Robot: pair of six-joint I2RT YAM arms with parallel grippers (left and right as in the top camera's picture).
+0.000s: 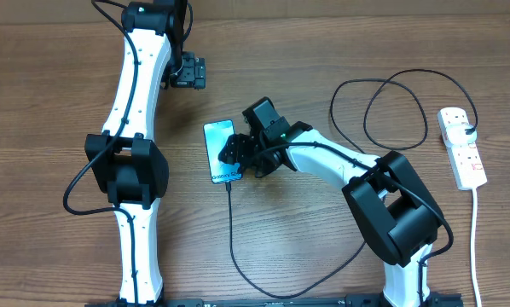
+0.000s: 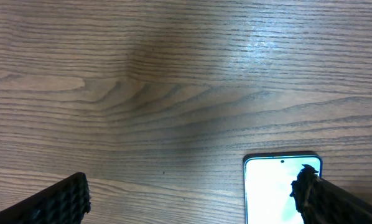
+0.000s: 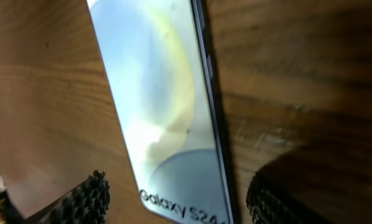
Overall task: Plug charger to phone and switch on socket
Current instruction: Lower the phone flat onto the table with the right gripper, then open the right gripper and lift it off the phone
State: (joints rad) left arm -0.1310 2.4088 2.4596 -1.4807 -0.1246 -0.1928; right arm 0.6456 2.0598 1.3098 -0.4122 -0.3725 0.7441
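Note:
The phone (image 1: 219,151) lies flat mid-table, its screen lit light blue, with "Galaxy S24" near its near short edge (image 3: 173,124). The charger, a thin black cable (image 1: 232,230), meets that edge. From there it runs toward the front, curves right and loops back to a white plug (image 1: 469,130) in the socket (image 1: 462,149), a white strip at the far right. My right gripper (image 1: 234,162) hovers over the phone's near end. It is open (image 3: 183,202), with a finger on each side of the phone and gaps on both. My left gripper (image 1: 189,72) is open above bare wood (image 2: 192,205), with the phone's far edge (image 2: 273,186) by its right finger.
The socket's white cord (image 1: 475,247) runs down the right side toward the front edge. The black cable makes a wide loop (image 1: 391,111) left of the strip. The left arm (image 1: 131,162) stretches along the table's left side.

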